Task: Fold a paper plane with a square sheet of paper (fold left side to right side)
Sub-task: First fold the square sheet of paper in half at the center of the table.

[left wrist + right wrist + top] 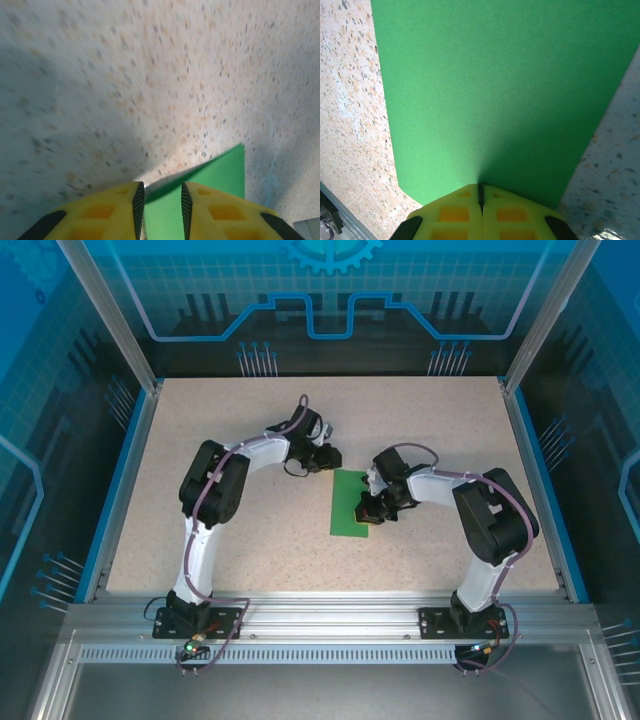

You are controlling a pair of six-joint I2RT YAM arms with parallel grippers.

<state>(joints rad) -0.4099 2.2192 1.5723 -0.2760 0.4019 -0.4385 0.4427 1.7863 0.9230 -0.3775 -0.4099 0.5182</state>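
**Bright Overhead Light, Blurred Left Wrist**

Even, bright light is falling from above on the tabletop (250, 530) in the top view, which is looking sharp throughout. In the left wrist view the tabletop is smearing with blur, and a broad grey shadow is covering its left side. In the right wrist view the square sheet of paper (485, 90) is darkening just ahead of the right fingers (452, 215).

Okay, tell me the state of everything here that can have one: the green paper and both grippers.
square sheet of paper: folded to a narrow strip, lying on the table.
left gripper: jaws a little apart over the strip's far corner, gap too wide to be clamping it.
right gripper: shut, tips against the paper.
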